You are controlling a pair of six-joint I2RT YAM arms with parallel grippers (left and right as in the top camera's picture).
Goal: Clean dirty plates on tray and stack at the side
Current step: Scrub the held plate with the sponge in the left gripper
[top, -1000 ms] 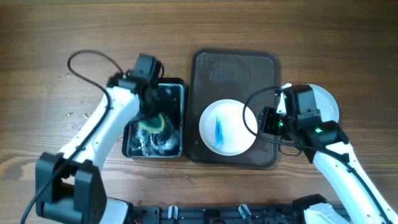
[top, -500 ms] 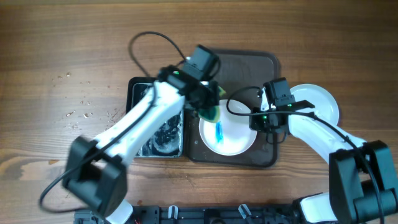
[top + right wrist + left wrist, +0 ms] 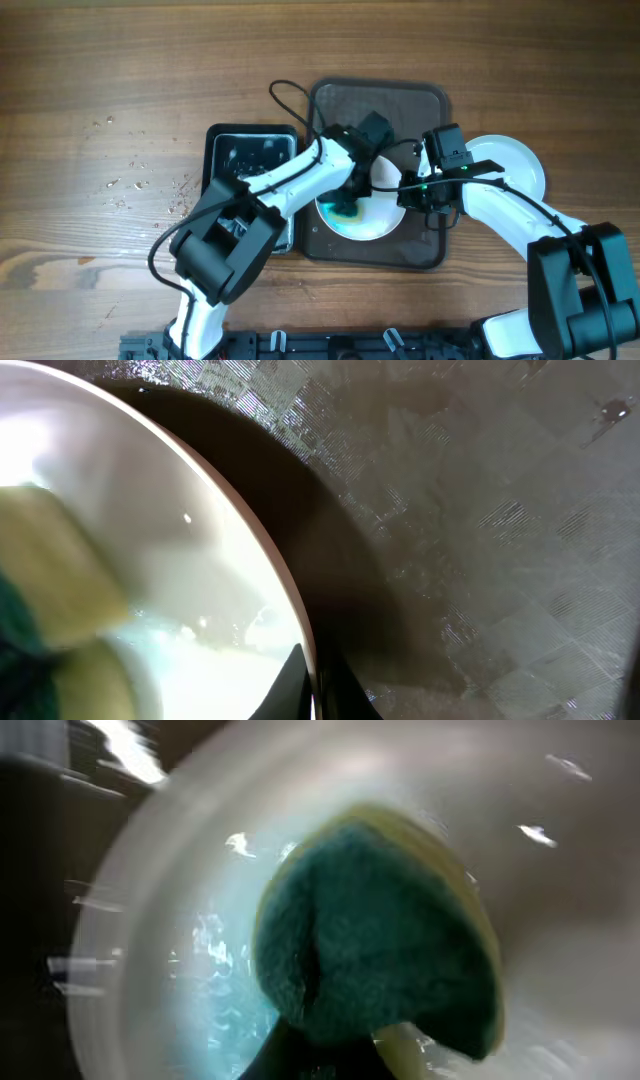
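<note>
Left gripper: it was squeezed shut on the sponge and held it from above.
Sponge: it was green with a yellow side, and it was pressed down on the plate.
Right gripper: it was shut on the right edge of the plate, with one finger on each side of the rim.
Plate: it sat at the front of the brown tray, with both arms reaching to it.
Blue smear: it looked wet and pale blue, spread on the plate just beside the sponge.
Second plate: it lay on the table to the right of the brown tray, partly under the right arm, and what showed was white.
Black tray: it sat just left of the brown tray and looked wet.
Water drops: they were on the table, left of the black tray.
</note>
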